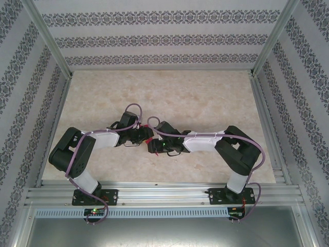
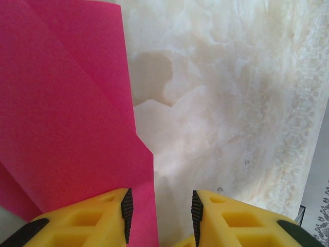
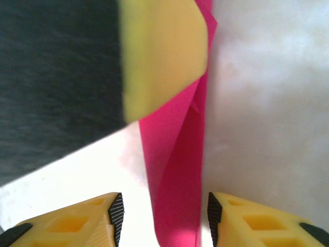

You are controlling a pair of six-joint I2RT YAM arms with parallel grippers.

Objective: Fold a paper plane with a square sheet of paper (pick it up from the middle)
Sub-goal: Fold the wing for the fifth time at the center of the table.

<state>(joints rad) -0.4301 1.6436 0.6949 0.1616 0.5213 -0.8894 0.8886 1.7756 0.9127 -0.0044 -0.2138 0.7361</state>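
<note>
Paper (image 2: 67,113) is folded into layers, seemingly with more folds left; left claw (image 2: 161,211) and right claw (image 3: 164,213) both stand released.

Straight ahead of my right gripper (image 3: 165,216), a yellow finger (image 3: 162,51) of my left gripper (image 1: 141,138) and its dark body block the way, and the pink paper (image 3: 180,170) stands in my gap. Right of it the table (image 3: 267,103) is bare, open out to the far wall (image 1: 164,38).
</note>
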